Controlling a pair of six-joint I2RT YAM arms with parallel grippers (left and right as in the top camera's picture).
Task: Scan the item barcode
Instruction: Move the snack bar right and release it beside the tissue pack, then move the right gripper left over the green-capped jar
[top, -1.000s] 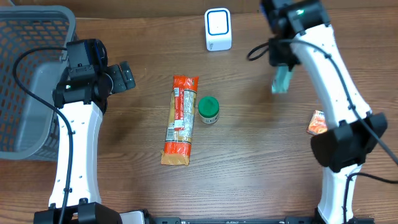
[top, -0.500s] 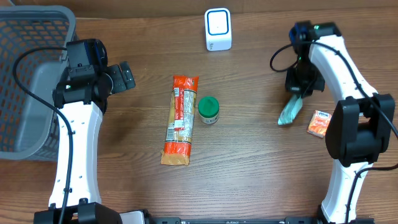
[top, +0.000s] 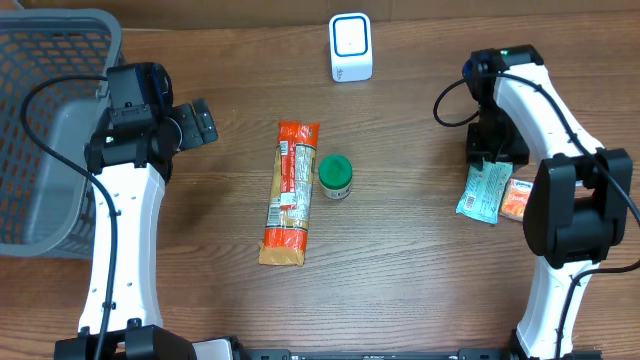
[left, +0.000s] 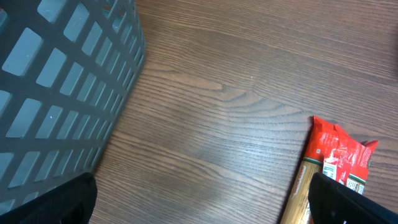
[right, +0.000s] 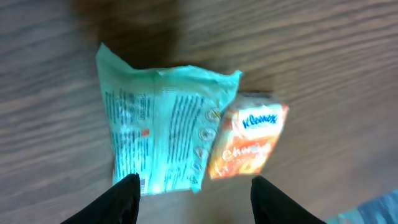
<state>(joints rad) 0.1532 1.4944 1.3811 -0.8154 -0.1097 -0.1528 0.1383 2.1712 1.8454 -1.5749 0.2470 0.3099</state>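
A teal packet (top: 484, 192) lies flat on the table beside a small orange tissue pack (top: 515, 200). My right gripper (top: 490, 150) hovers just above it, open, its fingers apart and holding nothing. In the right wrist view the teal packet (right: 158, 127) and the orange pack (right: 249, 144) lie side by side past my right gripper (right: 194, 186). The white scanner (top: 351, 47) stands at the far edge. My left gripper (top: 200, 125) is open and empty over bare wood; in its wrist view the left gripper (left: 202, 193) frames mostly table.
A long orange package (top: 292, 190) and a green-lidded jar (top: 335, 176) lie mid-table. A grey mesh basket (top: 50, 130) stands at the far left, close to the left arm. In the left wrist view the basket (left: 62, 81) and the long package's end (left: 333, 168) show.
My right arm came down from near the scanner to the table's right side with the teal packet, then opened and let it go beside the orange pack. The left arm stayed still.
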